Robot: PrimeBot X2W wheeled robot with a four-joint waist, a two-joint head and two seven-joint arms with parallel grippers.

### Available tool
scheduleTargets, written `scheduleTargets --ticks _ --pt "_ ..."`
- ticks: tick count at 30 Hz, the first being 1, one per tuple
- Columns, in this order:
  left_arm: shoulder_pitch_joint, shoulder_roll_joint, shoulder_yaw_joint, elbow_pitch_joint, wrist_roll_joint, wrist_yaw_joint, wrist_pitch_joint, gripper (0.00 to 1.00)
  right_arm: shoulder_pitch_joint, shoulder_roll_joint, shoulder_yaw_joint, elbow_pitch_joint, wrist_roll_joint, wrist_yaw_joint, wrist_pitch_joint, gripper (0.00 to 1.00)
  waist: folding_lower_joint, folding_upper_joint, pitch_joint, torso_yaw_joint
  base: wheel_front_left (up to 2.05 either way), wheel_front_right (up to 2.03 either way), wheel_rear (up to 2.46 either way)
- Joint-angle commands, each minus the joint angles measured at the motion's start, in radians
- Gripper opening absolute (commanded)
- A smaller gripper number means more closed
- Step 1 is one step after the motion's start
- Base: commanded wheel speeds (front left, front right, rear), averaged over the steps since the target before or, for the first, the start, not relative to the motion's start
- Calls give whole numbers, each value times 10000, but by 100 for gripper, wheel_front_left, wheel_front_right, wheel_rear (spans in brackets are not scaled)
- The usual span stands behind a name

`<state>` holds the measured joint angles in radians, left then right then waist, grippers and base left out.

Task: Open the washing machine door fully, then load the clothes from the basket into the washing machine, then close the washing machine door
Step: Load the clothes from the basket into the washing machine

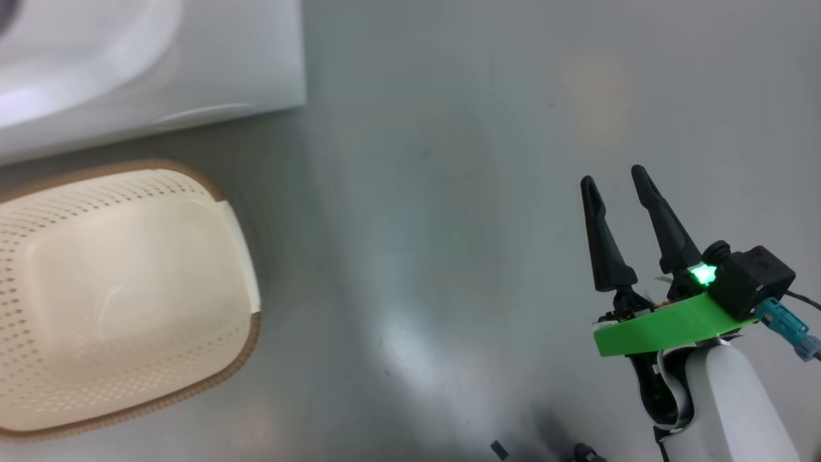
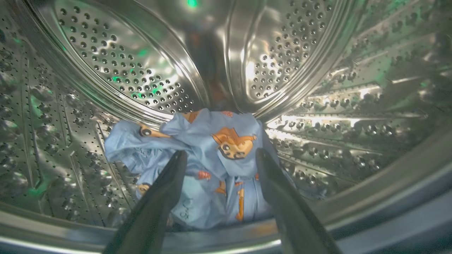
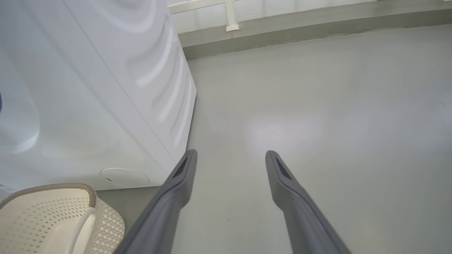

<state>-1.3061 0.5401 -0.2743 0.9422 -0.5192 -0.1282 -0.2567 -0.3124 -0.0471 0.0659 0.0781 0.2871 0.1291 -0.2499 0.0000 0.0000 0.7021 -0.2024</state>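
Inside the drum (image 2: 123, 70) the left gripper (image 2: 219, 155) stands spread so the clothes (image 2: 233, 144) lie loose (the basket (image 1: 237, 359) looks empty), while the right gripper (image 1: 616, 179) idles open, empty, over the floor (image 1: 417, 224).

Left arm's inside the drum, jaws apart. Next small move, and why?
Probably draw the left gripper straight back out of the washing machine. It is open, the clothes lie loose inside ahead of it, and the basket looks bare inside, so loading seems done and closing the door comes next.
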Motion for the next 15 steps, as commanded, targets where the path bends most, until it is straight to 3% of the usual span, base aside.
scheduleTargets --ticks 1,15 --pt "644 432 101 -489 -8 -24 -49 100 263 -32 176 -155 -172 16 -118 100 0 0 -504 442 0 0 0" --pt "4653 -766 868 -3001 558 -24 -50 100 786 -311 160 118 -348 16 -118 100 0 0 -2225 1546 0 0 0"
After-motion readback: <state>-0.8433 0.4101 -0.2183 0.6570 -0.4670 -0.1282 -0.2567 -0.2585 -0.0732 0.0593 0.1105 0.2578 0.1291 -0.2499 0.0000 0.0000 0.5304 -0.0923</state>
